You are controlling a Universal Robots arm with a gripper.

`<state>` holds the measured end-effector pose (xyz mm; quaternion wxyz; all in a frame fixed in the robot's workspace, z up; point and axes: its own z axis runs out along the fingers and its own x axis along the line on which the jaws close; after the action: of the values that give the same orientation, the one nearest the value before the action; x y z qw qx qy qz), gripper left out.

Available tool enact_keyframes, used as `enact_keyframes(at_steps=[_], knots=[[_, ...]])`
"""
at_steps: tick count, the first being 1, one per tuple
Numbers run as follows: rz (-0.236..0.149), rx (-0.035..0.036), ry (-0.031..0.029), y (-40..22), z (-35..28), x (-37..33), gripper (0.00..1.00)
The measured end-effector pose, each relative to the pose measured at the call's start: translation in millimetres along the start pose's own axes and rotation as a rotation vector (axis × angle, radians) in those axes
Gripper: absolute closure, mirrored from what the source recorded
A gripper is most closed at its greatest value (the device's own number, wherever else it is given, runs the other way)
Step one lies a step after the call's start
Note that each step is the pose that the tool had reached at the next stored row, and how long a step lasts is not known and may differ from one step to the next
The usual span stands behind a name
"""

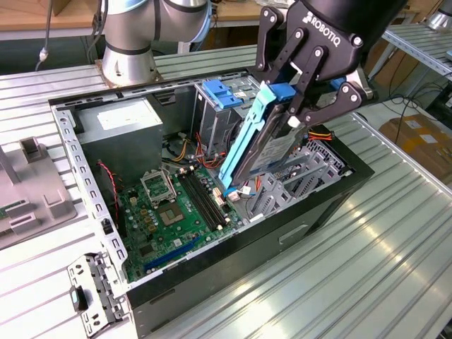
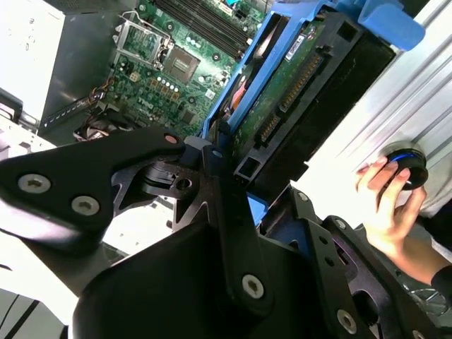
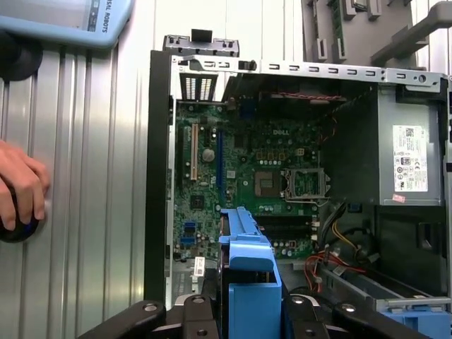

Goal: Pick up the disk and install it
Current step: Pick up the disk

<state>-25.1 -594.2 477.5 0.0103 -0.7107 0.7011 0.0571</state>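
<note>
— What does everything stand on?
— A ribbed metal table, with glare running along its grooves.
— And behind it?
— A wooden board at the back. On the exterior view's right is a slatted metal rack, with a cardboard box and loose cables on the dark floor below it.

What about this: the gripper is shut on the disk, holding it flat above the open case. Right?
Not flat. In the exterior view the gripper is shut on the disk, holding it steeply tilted above the open case, its lower end dipping inside.
</note>
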Motion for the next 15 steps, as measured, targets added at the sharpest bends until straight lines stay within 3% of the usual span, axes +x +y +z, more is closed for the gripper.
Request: enact_keyframes(at_steps=[15], knots=[[0.000, -0.0001, 0.0000, -23.4, -1.1, 2.2, 0.63]])
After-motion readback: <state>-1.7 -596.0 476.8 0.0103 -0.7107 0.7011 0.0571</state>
